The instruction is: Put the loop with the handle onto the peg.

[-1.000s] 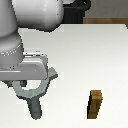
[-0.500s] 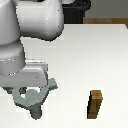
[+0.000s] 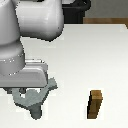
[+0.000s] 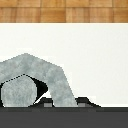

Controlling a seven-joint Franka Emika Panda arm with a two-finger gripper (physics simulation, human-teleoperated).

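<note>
The grey loop with the handle (image 3: 29, 98) hangs under my gripper (image 3: 36, 91) at the exterior view's lower left. The jaws look shut on its handle side, though the fingers are largely hidden by the hand. In the wrist view the loop (image 4: 55, 75) is a broad angular grey ring. The peg's lighter round top (image 4: 19, 93) shows inside its hole, with dark gaps beside it. My gripper (image 4: 65, 104) is only just visible at the picture's edge. In the exterior view the grey peg (image 3: 35, 113) sticks out below the loop, standing on the white table.
A brown wooden block (image 3: 95, 104) stands upright on the white table (image 3: 100, 55) toward the exterior view's right, well apart from the peg. The bulky arm (image 3: 30, 35) fills the upper left. A wooden floor (image 4: 64, 10) lies beyond the table's far edge.
The arm and the held loop have sunk a little lower around the peg. The brown block has not moved.
</note>
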